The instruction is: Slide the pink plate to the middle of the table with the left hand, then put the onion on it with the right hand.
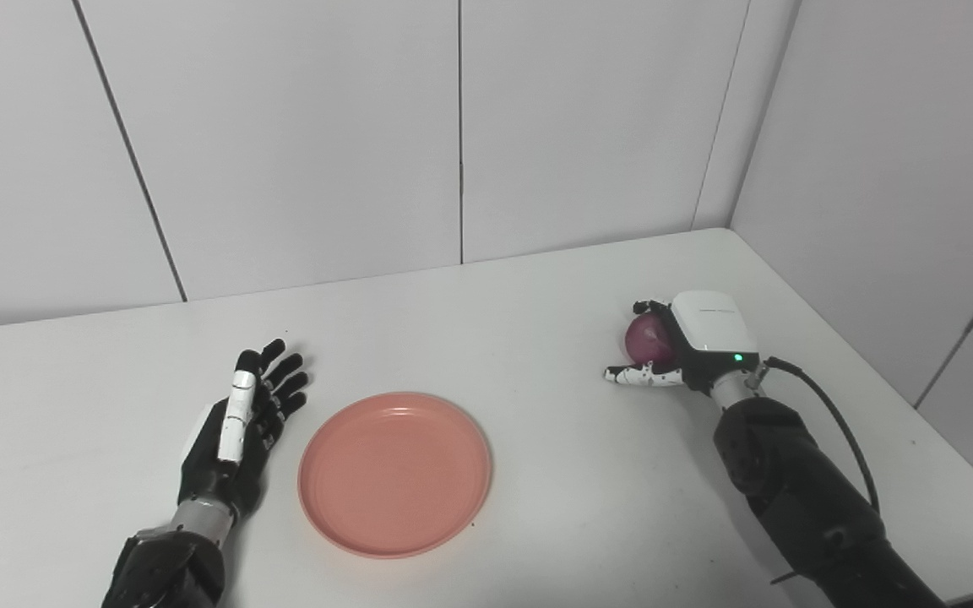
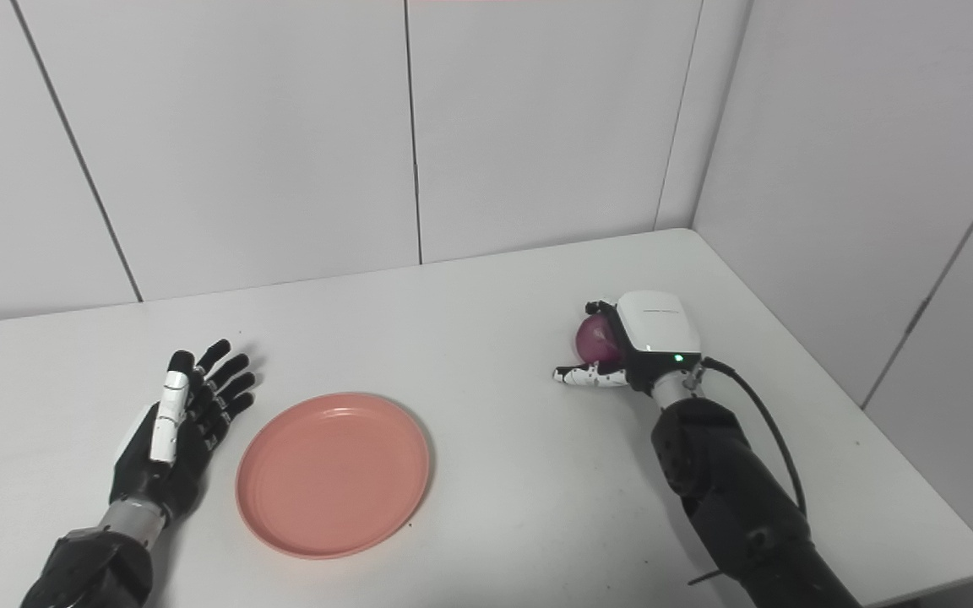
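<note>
Round pink plate lies lower centre, bare white table around it. Left hand released beside its rim; right hand grasps the purple onion at right.

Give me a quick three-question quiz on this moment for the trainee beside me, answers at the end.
1. True or false: the onion already lies on the pink plate.
2. Which hand is around the onion: A) left hand B) right hand?
3. What state is the left hand in, and does it touch the plate?

Key:
1. False; it is off to the plate's right, by the table corner.
2. B.
3. Open, fingers spread, lying just left of the plate, apart from its rim.
</note>
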### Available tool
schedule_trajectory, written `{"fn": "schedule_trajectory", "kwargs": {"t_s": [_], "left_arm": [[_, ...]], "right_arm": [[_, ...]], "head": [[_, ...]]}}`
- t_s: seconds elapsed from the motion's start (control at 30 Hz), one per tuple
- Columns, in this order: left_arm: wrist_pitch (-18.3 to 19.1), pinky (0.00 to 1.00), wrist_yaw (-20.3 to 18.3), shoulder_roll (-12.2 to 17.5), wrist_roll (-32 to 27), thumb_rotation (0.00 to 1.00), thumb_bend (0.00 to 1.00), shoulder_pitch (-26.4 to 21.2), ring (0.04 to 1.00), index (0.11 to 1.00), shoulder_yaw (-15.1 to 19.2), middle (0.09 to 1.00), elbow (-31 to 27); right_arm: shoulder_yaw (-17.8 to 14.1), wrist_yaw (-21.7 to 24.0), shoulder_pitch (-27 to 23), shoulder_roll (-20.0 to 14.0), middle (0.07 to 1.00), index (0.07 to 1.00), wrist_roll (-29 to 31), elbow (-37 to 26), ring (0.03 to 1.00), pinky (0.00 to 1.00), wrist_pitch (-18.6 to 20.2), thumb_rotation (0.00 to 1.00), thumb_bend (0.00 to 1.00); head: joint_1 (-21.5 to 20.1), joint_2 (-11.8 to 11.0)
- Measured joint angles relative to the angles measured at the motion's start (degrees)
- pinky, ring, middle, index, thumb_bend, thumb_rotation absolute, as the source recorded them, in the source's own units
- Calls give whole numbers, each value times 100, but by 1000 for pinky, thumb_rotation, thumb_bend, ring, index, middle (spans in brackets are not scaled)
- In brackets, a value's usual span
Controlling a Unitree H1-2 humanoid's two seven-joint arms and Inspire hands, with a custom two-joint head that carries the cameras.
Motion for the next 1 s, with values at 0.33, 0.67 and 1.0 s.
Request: {"fn": "schedule_trajectory", "kwargs": {"t_s": [0.33,0.67,1.0], "left_arm": [[0,910,3,0,3,906,743,0,898,911,9,909,2],[11,912,6,0,8,918,734,0,905,910,10,913,-6],[22,910,4,-1,8,909,734,0,899,912,17,910,-8]], "right_arm": [[78,-57,-2,7,394,441,40,36,314,250,0,551,648],[355,-224,-147,-95,230,282,39,262,159,104,-4,493,476],[444,-18,-207,-201,323,371,102,272,262,192,11,589,469]], "head": [[26,35],[53,44],[62,70]]}}
